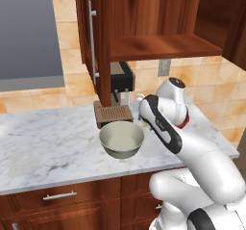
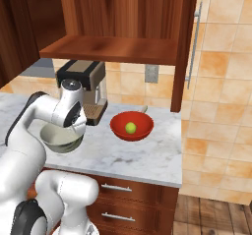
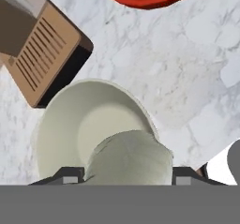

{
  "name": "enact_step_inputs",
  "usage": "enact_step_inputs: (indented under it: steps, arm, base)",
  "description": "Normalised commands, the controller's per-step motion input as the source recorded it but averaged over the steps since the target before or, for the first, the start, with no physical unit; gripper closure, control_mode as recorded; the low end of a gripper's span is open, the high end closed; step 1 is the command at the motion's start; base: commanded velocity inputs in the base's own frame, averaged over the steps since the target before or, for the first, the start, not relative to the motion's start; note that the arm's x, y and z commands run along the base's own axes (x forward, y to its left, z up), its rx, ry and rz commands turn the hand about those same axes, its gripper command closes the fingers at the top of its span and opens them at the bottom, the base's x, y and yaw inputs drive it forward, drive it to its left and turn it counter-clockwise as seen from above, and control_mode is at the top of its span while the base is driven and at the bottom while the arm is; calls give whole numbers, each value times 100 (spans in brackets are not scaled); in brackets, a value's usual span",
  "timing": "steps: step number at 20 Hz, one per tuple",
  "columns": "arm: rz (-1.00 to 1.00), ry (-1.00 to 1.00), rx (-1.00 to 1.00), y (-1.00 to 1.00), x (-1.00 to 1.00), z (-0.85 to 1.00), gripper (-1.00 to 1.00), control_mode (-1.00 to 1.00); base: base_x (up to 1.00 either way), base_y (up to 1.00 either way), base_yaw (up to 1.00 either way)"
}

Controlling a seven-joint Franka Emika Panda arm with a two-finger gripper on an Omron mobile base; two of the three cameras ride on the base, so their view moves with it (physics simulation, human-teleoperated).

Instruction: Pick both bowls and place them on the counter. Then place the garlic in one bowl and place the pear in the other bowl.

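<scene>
While the pear [image 2: 130, 127] is already sitting in the red bowl [image 2: 131, 126] on the counter [image 1: 43, 147], the arm is working on the garlic [image 3: 129, 158] step, I'd judge: the gripper [image 3: 126, 176] is holding the pale bulb between its two fingers, jaws standing partly apart and closed against its sides, right above the grey-beige bowl [image 1: 121, 138]. That bowl is resting near the counter's front edge, just in front of the coffee machine [image 2: 86, 89] and its slatted drip tray, with the red bowl off to one side of it. The arm is folding forward from the base, its elbow raised and its wrist turning down so the hand is pointing almost straight at the bowl's cream inside. The bulb is hanging over the near part of the bowl. What the next move seems to call for is lowering a little further and then letting the fingers part, so the bulb is dropping inside rather than striking the rim and rolling out.
</scene>
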Motion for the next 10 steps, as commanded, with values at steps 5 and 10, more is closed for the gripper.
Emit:
enact_step_inputs:
  steps: [5,10]
  arm:
    - [1,0,0,41,2,-6,100,-100]
    - [0,8,0,26,5,-22,100,-100]
  base:
    - [0,0,0]
    - [0,0,0]
